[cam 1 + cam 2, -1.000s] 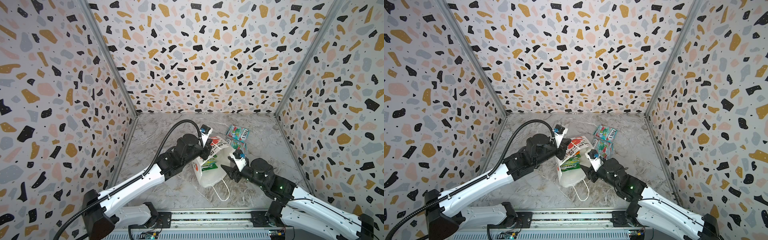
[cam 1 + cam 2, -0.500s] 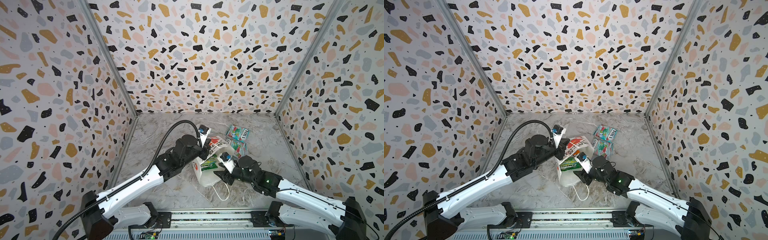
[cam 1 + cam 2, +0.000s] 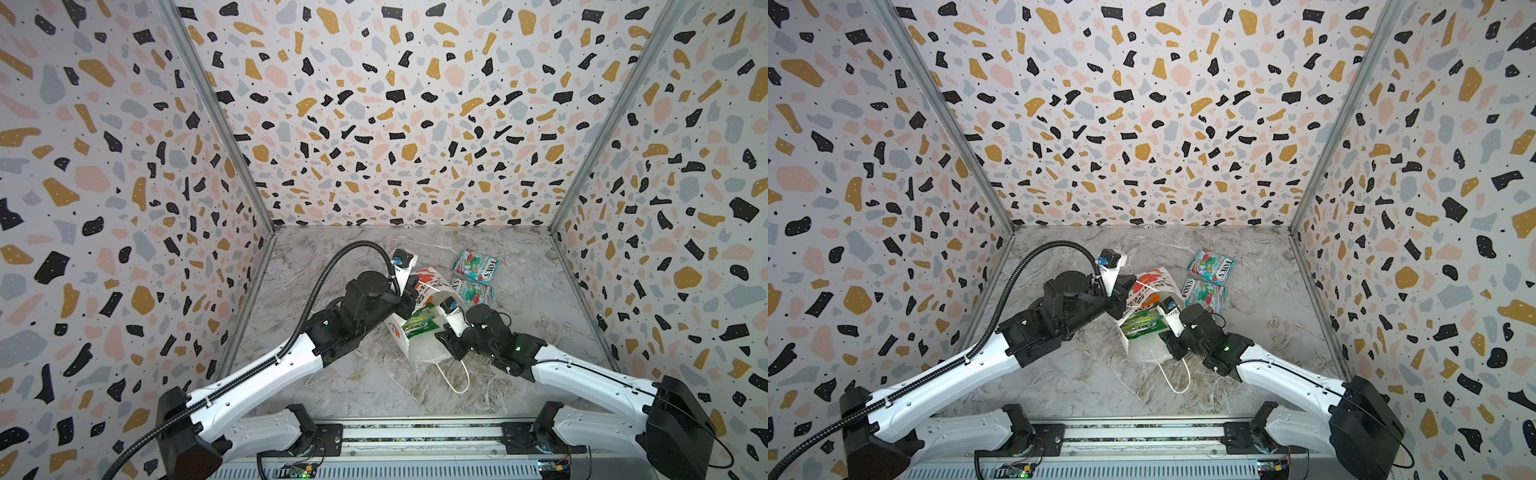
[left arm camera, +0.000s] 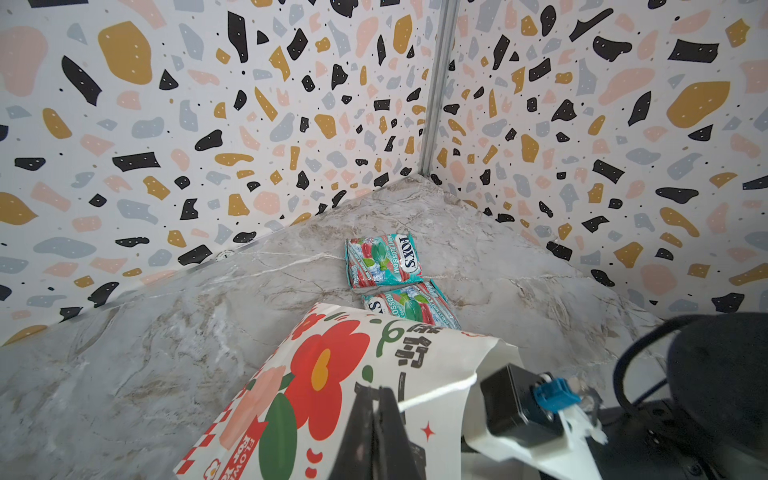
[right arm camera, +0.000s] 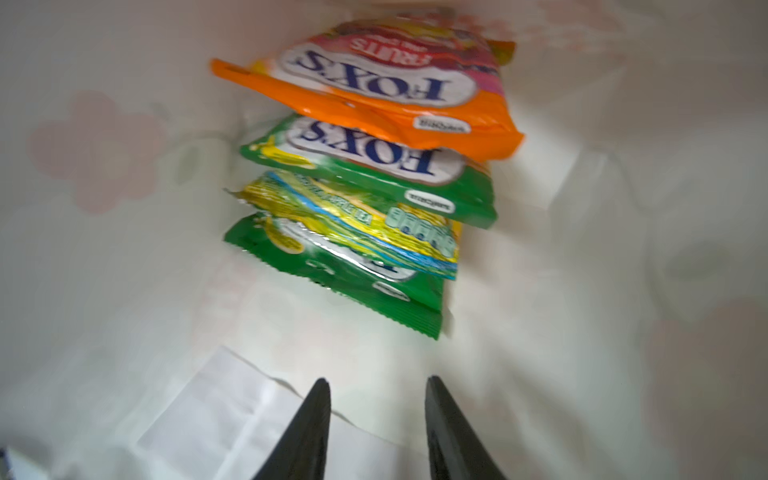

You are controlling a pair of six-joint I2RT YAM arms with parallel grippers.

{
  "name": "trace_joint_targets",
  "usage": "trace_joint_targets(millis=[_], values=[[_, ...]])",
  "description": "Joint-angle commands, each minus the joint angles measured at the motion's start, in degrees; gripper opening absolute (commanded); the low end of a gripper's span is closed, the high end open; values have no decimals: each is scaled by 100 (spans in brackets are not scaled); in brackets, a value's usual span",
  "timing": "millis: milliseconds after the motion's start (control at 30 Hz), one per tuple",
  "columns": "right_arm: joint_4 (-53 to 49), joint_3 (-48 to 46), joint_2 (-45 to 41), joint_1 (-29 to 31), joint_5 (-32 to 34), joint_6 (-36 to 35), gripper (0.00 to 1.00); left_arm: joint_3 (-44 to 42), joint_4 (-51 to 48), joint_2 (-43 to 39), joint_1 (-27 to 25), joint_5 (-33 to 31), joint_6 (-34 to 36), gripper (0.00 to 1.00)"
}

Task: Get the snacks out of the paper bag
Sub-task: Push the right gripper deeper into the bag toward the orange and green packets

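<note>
Mid-unpack here. The right gripper (image 5: 376, 380) is poked into the mouth of the paper bag (image 3: 424, 353), jaws parted, nothing caught yet. Four snacks (image 5: 365, 174) are stacked just ahead, with a green pouch (image 5: 340, 278) nearest and an orange pouch (image 5: 374, 104) deepest. All are flat, glossy, crimp-edged and probably slippery. Next, that nearest edge likely gets pinched. The bag's white cord handle is kept clamped by the left gripper (image 4: 376, 399). Farther back, two teal pouches (image 4: 382, 259) are laid on the marble floor (image 4: 166, 332).

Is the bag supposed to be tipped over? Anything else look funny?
Odd: the paper bag isn't standing, it leans over with its mouth toward the right gripper, the left gripper pinching its other cord handle, and one cord handle flopped on the table. Nothing looks torn.
</note>
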Motion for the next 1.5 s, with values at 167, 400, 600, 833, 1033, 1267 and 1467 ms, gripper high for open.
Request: trace_joint_targets(millis=[167, 400, 600, 833, 1033, 1267, 1467], values=[[108, 446, 631, -322, -157, -126, 40, -62, 280, -97, 2, -193, -41, 0], [-9, 916, 817, -261, -434, 419, 42, -113, 417, -72, -3, -79, -56, 0], [292, 1130, 767, 71, -624, 1524, 43, -185, 537, -37, 2, -249, -152, 0], [617, 1277, 1081, 204, -636, 2671, 43, -203, 571, -40, 4, -281, -203, 0], [894, 1346, 1265, 300, -442, 3557, 39, -220, 607, -32, 1, -350, -237, 0], [1226, 1333, 1417, 241, -282, 4457, 34, -220, 599, -26, -2, -320, -242, 0], [1669, 1333, 1526, 186, -141, 5085, 35, -205, 582, -24, -3, -287, -229, 0]])
